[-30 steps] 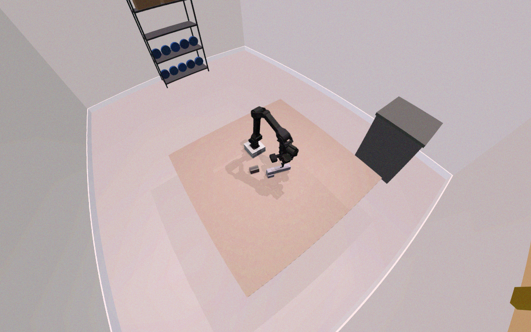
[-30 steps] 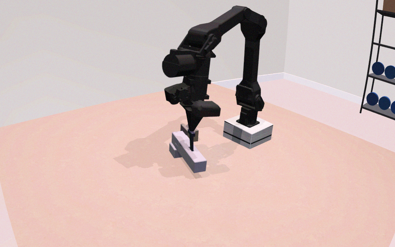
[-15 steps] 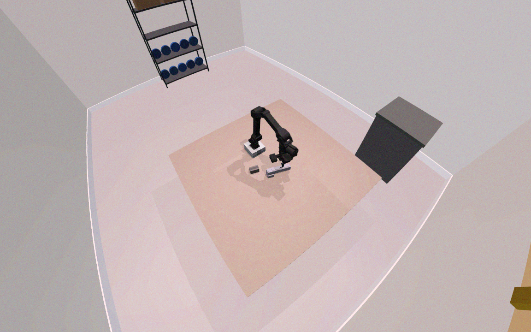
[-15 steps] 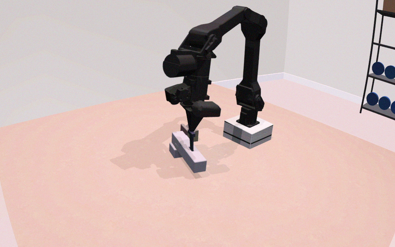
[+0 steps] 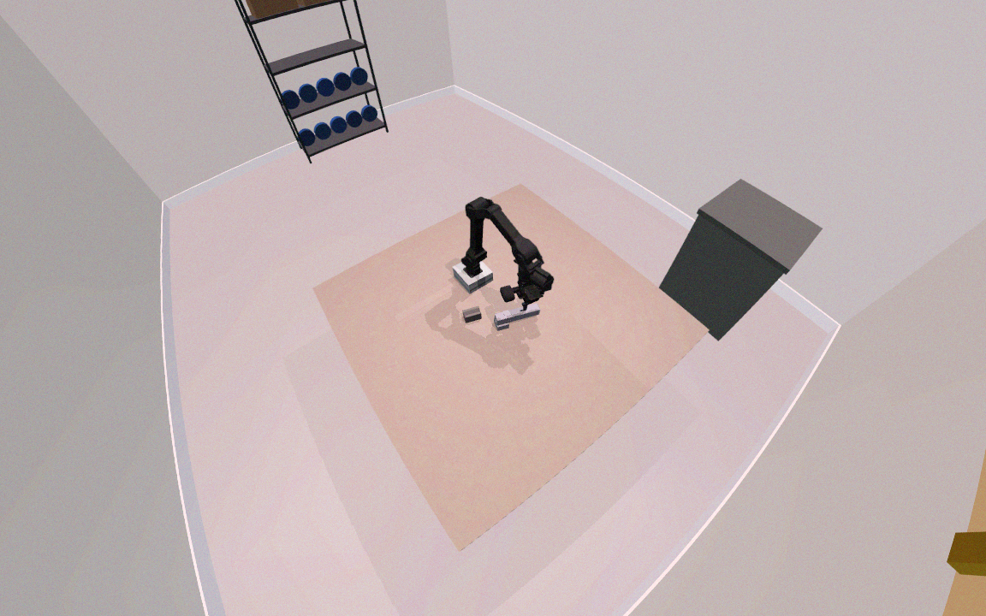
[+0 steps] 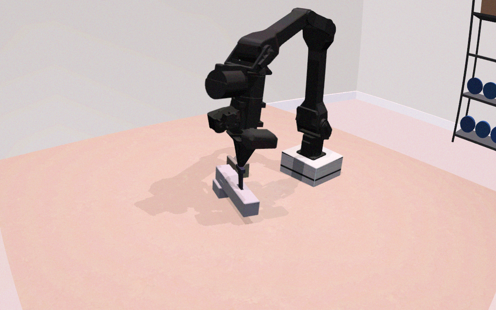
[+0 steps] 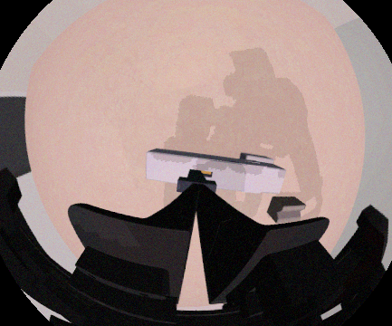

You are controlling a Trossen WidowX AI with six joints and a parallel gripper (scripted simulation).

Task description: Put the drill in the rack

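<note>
A long pale lavender block (image 5: 531,312) (image 6: 250,197) (image 7: 165,167) lies on the mat, raised at one end on a small pale foot (image 6: 218,189). A thin dark key (image 6: 240,179) with a bluish cap stands upright in its top. My gripper (image 6: 240,165) (image 7: 197,188) is shut, its fingertips against the cap, with nothing seen between them. A small orange part (image 7: 207,173) shows beside the stem; I cannot tell whether it is the drill. The rest of the drill is hidden. A small brown-grey grooved block (image 5: 471,315) (image 7: 291,207), apparently the rack, lies apart from the long block.
The arm's white base (image 5: 472,277) (image 6: 328,170) stands behind the block and rack on the peach mat (image 5: 435,413) (image 6: 165,258). A dark cabinet (image 5: 719,275) stands at the mat's right edge. A tall shelf unit (image 5: 317,57) with blue discs stands by the far wall.
</note>
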